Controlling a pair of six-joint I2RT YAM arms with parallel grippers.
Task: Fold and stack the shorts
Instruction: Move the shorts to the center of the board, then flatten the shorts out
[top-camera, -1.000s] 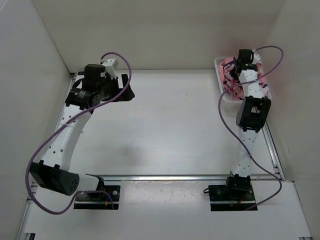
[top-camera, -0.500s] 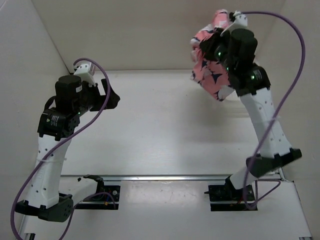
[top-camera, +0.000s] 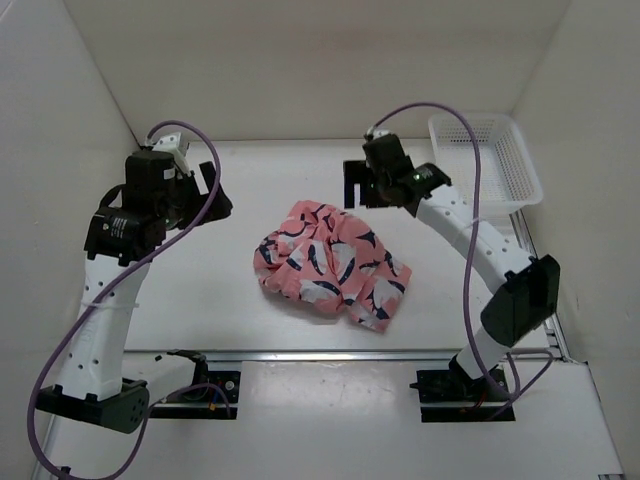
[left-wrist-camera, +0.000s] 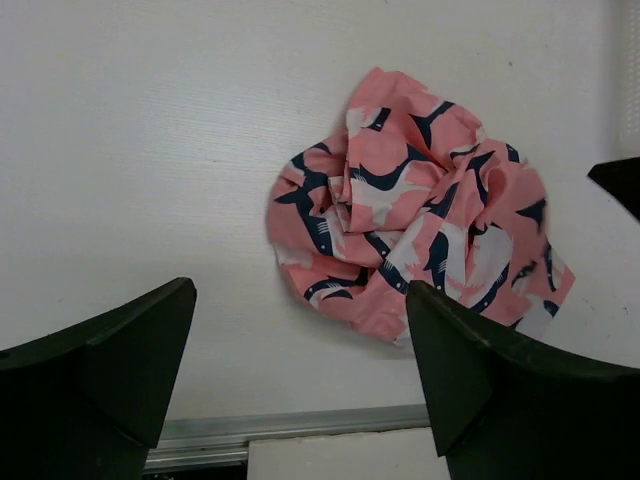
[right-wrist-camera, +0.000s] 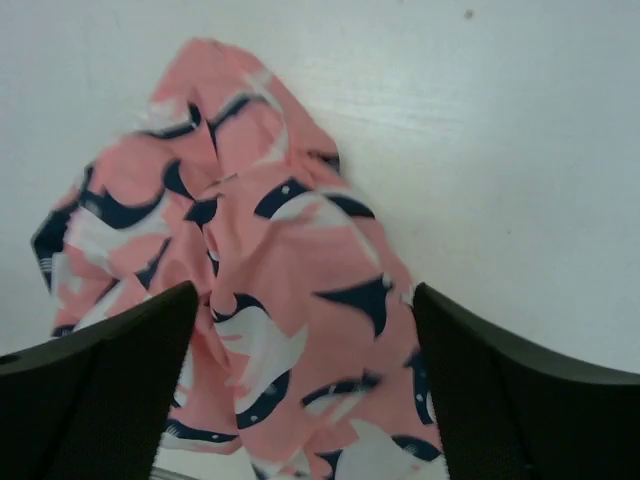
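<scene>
The shorts (top-camera: 330, 265) lie in a crumpled heap in the middle of the white table, salmon-pink with navy and white shark shapes. My right gripper (top-camera: 356, 186) hangs just behind the heap's far right corner. It is open, and in the right wrist view the shorts (right-wrist-camera: 260, 290) lie loose below the spread jaws (right-wrist-camera: 305, 345). My left gripper (top-camera: 214, 196) hovers left of the heap, open and empty. In the left wrist view the shorts (left-wrist-camera: 420, 220) lie ahead and to the right of its gripper (left-wrist-camera: 300, 345).
A white mesh basket (top-camera: 490, 160) stands at the back right corner with nothing in it. White walls close in the table on three sides. A metal rail (top-camera: 350, 355) runs along the near edge by the arm bases.
The right arm lifted the shorts out of the basket, carried them left and down to the table's middle, and let go as its jaws opened. The left arm shifted slightly.
</scene>
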